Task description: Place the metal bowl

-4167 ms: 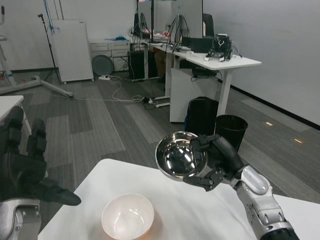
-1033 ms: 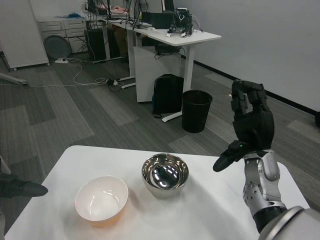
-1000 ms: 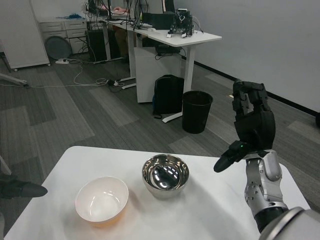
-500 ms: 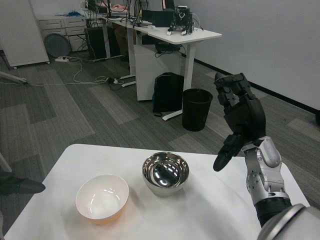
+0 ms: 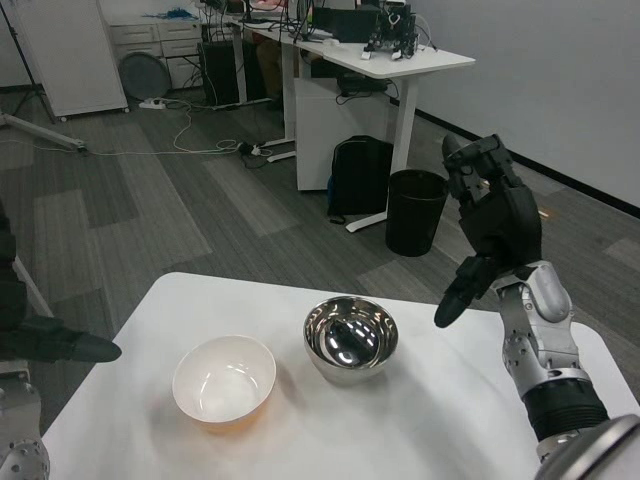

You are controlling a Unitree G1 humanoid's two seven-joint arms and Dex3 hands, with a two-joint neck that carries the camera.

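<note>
Head view: metal bowl (image 5: 350,339) sits upright mid-table beside the white bowl (image 5: 224,379), right hand (image 5: 490,232) raised above the table's right edge, fingers spread, empty; if it swings low it could clip the bowl.

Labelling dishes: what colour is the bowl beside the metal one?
White inside, orange outside; head view.
</note>
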